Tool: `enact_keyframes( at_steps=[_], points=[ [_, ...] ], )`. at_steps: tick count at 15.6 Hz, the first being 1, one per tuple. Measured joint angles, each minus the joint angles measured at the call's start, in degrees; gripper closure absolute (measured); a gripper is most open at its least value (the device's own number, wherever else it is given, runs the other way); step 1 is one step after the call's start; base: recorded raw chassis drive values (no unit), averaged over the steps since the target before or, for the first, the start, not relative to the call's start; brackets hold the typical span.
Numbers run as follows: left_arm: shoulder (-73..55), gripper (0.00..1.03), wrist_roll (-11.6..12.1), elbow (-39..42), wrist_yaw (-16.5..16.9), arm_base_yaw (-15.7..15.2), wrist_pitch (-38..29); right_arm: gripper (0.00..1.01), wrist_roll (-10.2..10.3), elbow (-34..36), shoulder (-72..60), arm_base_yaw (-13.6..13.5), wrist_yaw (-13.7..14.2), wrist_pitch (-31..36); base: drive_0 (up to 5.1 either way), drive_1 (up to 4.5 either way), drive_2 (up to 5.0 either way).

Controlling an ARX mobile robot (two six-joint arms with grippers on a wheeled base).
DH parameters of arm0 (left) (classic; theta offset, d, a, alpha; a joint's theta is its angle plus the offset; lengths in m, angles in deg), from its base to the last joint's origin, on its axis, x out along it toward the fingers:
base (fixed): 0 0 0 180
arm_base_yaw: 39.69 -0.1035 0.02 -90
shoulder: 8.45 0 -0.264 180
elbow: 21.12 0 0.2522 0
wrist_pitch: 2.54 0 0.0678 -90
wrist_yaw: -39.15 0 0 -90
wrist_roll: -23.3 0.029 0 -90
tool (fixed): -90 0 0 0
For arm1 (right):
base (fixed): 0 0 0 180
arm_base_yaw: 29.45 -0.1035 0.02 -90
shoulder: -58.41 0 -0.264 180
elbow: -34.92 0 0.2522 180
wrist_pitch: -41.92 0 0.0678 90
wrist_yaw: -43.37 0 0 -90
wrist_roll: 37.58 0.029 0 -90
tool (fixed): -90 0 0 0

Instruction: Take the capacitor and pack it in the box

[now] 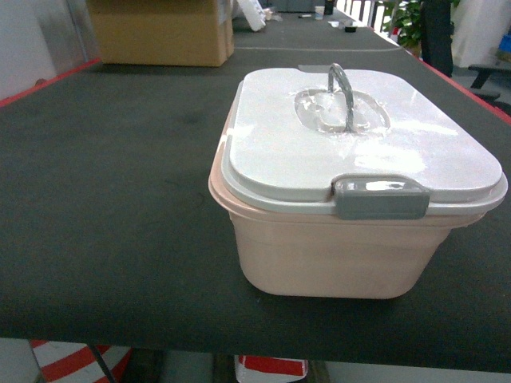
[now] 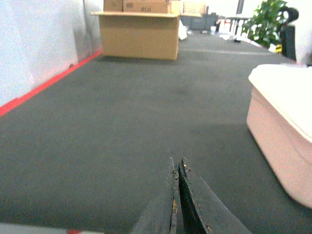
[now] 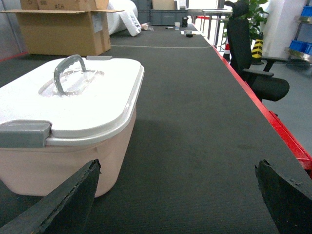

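Nothing of the packing looks begun. The box sits right of centre in the head view on the dark table, its white lid seated flat and covering the tub, the grey clasp at the near edge down over the rim, and the grey handle standing upright in its recess. No capacitor shows in any view, so finding one, lifting the lid, placing the part and closing up all appear to lie ahead. The left gripper, at the bottom centre of its wrist view, has its jaws pressed together with nothing between them, and it hangs over bare table with the box at the right edge of that frame. The right gripper has its jaws wide apart, one fingertip at the lower left and one at the lower right, empty, with the box just beyond the lower-left one. In the head view the box's long axis runs roughly front to back, a short clasped end facing the camera. A carton stands at the upper left, well apart.
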Motion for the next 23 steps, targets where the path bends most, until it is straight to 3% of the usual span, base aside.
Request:
enact_keyframes(
  at_steps=[1,5,13,23],
  points=[
    [5.3,1.01,0.0,0.0,0.1,0.0,8.5,0.03,0.0,0.0,0.0,0.0,0.0,0.0,0.0,0.00,0.0],
    [9.3,1.01,0.0,0.0,0.0,0.0,9.8,0.03,0.0,0.0,0.0,0.0,0.0,-0.1,0.0,0.00,0.0],
    [9.3,0.03,0.1,0.0,0.0,0.0,10.0,0.03,0.0,0.0,0.0,0.0,0.0,0.0,0.0,0.00,0.0],
    [9.3,0.05,0.1,0.0,0.0,0.0,10.0,0.03,0.0,0.0,0.0,0.0,0.0,0.0,0.0,0.00,0.0]
  ],
)
